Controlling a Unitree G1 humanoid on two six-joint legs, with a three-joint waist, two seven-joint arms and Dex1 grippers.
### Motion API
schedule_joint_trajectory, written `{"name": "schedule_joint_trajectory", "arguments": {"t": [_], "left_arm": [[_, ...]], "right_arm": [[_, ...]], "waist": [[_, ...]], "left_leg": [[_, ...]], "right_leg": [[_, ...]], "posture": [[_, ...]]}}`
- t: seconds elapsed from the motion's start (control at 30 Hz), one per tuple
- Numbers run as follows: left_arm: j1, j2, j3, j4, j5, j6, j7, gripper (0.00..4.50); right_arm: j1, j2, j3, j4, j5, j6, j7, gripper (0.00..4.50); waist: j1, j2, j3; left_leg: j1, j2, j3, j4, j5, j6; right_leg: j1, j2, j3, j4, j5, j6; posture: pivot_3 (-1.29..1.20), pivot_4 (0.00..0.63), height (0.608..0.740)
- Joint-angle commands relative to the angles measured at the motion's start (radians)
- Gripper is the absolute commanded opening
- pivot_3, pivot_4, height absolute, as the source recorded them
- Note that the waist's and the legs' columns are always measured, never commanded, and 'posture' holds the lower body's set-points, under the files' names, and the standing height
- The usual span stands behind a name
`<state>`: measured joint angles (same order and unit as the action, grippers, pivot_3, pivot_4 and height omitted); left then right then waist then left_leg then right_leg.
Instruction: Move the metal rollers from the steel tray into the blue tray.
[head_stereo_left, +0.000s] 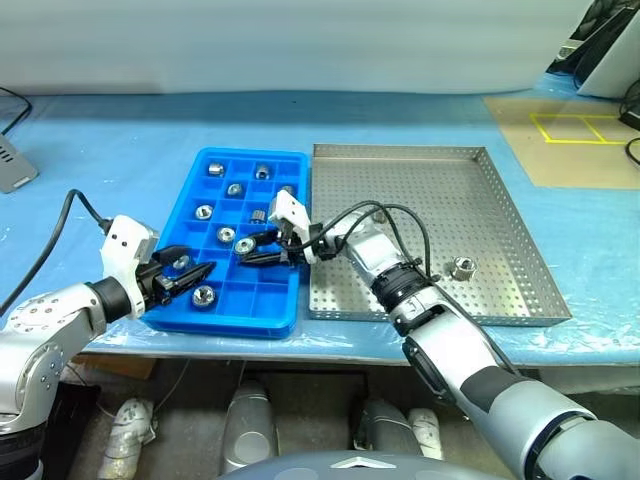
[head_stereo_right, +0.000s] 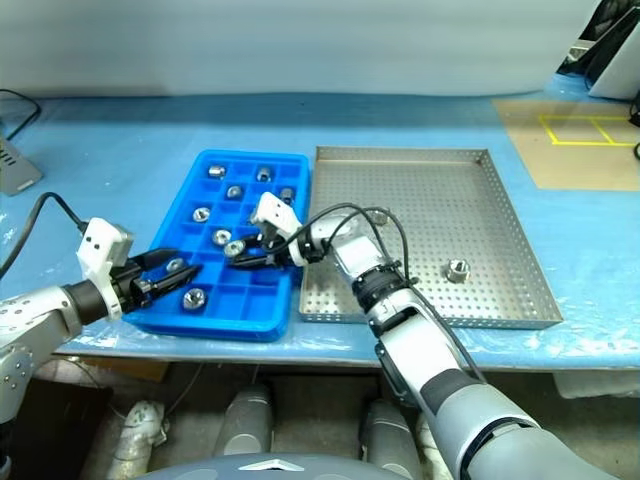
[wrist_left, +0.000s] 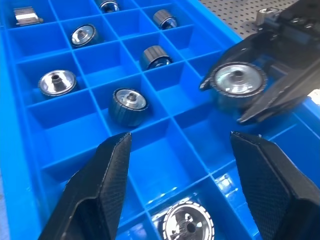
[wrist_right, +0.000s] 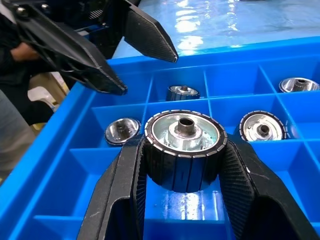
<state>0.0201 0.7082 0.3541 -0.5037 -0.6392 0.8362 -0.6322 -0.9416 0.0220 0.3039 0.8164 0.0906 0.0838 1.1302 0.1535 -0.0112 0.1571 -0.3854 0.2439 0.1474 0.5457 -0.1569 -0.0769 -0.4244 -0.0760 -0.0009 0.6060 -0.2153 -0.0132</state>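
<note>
Several metal rollers (head_stereo_left: 227, 235) in blue tray (head_stereo_left: 190, 199), two in steel tray (head_stereo_left: 520, 290), right pincer (wrist_right: 182, 165) clamps one, left pincer (wrist_left: 180, 185) apart.

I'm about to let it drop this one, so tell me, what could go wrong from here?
1. The right tool holds a metal roller over the blue tray; released above a divider, it might tip across two compartments.
2. The open left tool hangs close by over the same tray, so the two could bump.
3. Two rollers are left in the steel tray.
</note>
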Motion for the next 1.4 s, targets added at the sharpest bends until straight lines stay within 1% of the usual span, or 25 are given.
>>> {"name": "schedule_joint_trajectory", "arguments": {"t": [0.03,0.13,0.23,0.37,0.5,0.57,0.67,0.77,0.9,0.97,1.1,1.3,1.4], "left_arm": [[-0.026,-0.002,-0.013,-0.034,-0.017,-0.001,0.015,3.34],[-0.036,-0.001,-0.031,-0.027,-0.017,-0.002,0.014,3.34],[-0.055,-0.002,-0.056,-0.018,-0.019,-0.004,0.009,3.34],[-0.098,-0.01,-0.096,-0.007,-0.019,-0.005,0.008,3.34],[-0.163,-0.041,-0.161,0.031,-0.009,-0.019,0.003,3.34],[-0.222,-0.067,-0.214,0.07,0.007,-0.035,-0.008,3.34],[-0.286,-0.095,-0.278,0.12,0.03,-0.056,-0.031,3.34],[-0.33,-0.123,-0.33,0.169,0.054,-0.082,-0.051,3.34],[-0.364,-0.141,-0.37,0.209,0.081,-0.107,-0.073,3.34],[-0.376,-0.146,-0.37,0.227,0.087,-0.113,-0.078,3.34],[-0.389,-0.138,-0.379,0.241,0.1,-0.123,-0.097,3.34],[-0.379,-0.135,-0.378,0.228,0.109,-0.117,-0.103,3.34],[-0.368,-0.135,-0.374,0.214,0.109,-0.111,-0.102,3.34]], "right_arm": [[-0.02,0.01,-0.013,-0.004,-0.003,-0.039,0.013,2.38],[-0.007,0.002,-0.017,-0.024,-0.001,-0.018,0.023,3.28],[-0.007,-0.027,-0.048,-0.039,0.014,0.0,0.019,3.28],[0.022,-0.085,-0.082,-0.144,0.054,0.066,0.06,3.28],[0.09,-0.212,-0.137,-0.432,0.171,0.244,0.134,3.28],[0.102,-0.287,-0.177,-0.462,0.169,0.262,0.104,3.28],[0.105,-0.357,-0.21,-0.405,0.136,0.232,0.042,3.28],[0.096,-0.39,-0.219,-0.259,0.061,0.109,-0.068,3.28],[0.078,-0.369,-0.249,-0.118,0.045,0.031,-0.174,3.28],[0.075,-0.362,-0.244,-0.066,0.027,-0.013,-0.205,3.28],[0.032,-0.338,-0.284,0.075,0.02,-0.097,-0.335,3.28],[-0.006,-0.331,-0.293,0.191,-0.008,-0.187,-0.402,3.28],[-0.01,-0.326,-0.285,0.229,-0.024,-0.211,-0.405,3.28]], "waist": [[0.0,0.0,0.0],[-0.001,0.0,0.0],[0.0,0.0,0.0],[0.002,0.0,0.0],[0.001,-0.001,0.0],[0.0,-0.001,0.0],[-0.003,-0.001,-0.001],[-0.017,-0.002,-0.001],[-0.039,-0.002,-0.001],[-0.047,-0.002,-0.001],[-0.057,-0.002,-0.001],[-0.056,-0.002,-0.001],[-0.055,-0.002,-0.001]], "left_leg": [[0.0,0.0,0.0,0.0,0.0,0.0],[0.0,0.0,0.0,0.0,0.001,-0.001],[0.0,0.0,0.0,0.0,0.001,-0.002],[-0.001,-0.001,0.0,0.001,0.001,-0.002],[0.0,-0.001,0.0,0.001,0.002,-0.003],[0.0,-0.001,0.0,0.001,0.002,-0.003],[0.002,-0.001,0.0,0.001,0.003,-0.004],[0.004,-0.001,0.001,0.001,0.003,-0.005],[0.003,-0.002,0.001,0.001,0.003,-0.005],[0.002,-0.002,0.001,0.001,0.003,-0.004],[0.002,-0.002,0.001,0.001,0.003,-0.004],[0.001,-0.003,0.001,0.002,0.002,-0.003],[0.001,-0.003,0.001,0.002,0.002,-0.003]], "right_leg": [[0.0,0.0,0.0,0.0,0.0,0.0],[0.0,0.0,0.0,0.0,0.0,0.0],[0.0,0.0,0.0,0.0,0.0,0.0],[0.0,0.0,0.0,0.0,0.0,0.0],[0.0,0.001,0.0,0.0,0.0,0.0],[0.0,0.001,0.0,0.001,0.0,0.001],[0.002,0.001,0.001,0.001,0.0,0.001],[0.002,0.001,0.001,0.002,0.0,0.001],[0.001,0.001,0.001,0.002,0.0,0.0],[0.001,0.001,0.001,0.002,0.0,0.0],[0.001,0.001,0.001,0.002,0.0,0.0],[0.001,0.001,0.001,0.002,0.0,0.0],[0.001,0.001,0.001,0.002,0.0,0.0]], "posture": [[0.34,0.15,0.74],[0.32,0.15,0.74],[0.31,0.15,0.74],[0.28,0.15,0.74],[0.23,0.15,0.74],[0.21,0.15,0.74],[0.17,0.15,0.74],[0.14,0.15,0.74],[0.1,0.15,0.74],[0.1,0.15,0.74],[0.1,0.15,0.74],[0.11,0.15,0.74],[0.12,0.15,0.74]]}}
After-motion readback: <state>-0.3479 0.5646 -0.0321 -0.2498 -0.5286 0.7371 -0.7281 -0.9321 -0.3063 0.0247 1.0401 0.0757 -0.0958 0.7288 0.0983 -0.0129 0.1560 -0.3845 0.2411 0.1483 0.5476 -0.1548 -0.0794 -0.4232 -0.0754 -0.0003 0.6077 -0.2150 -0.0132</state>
